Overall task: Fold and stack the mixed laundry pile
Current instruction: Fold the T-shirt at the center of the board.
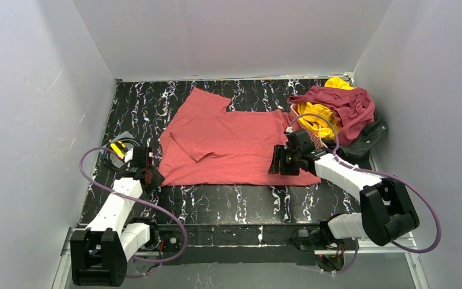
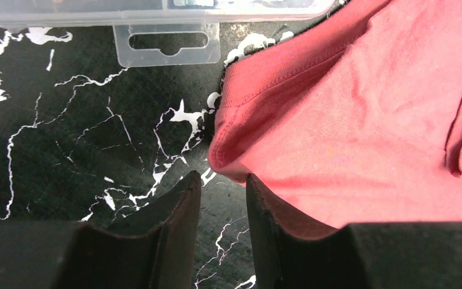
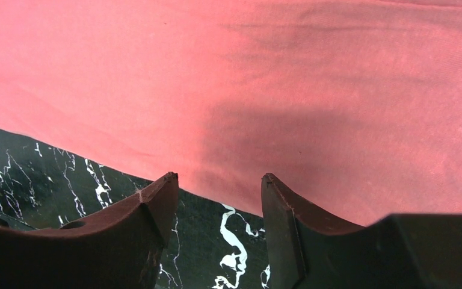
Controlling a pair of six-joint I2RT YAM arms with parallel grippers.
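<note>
Top external view: the salmon-red shirt [image 1: 228, 141] lies spread flat mid-table [image 1: 228, 205]. The maroon garment [image 1: 343, 105], yellow garment [image 1: 316, 117] and black garment [image 1: 367, 135] are heaped at the far right. The left gripper [image 2: 224, 177] is at the shirt's near-left corner, jaws narrowly apart with nothing between them. The right gripper [image 3: 219, 177] is at the near-right hem, jaws wider and not holding anything.

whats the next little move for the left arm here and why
Probably ease the left gripper forward until the curled hem of the salmon-red shirt sits between its jaws. The jaws stand apart over the table, with the hem just ahead of them; nothing is gripped yet.
</note>
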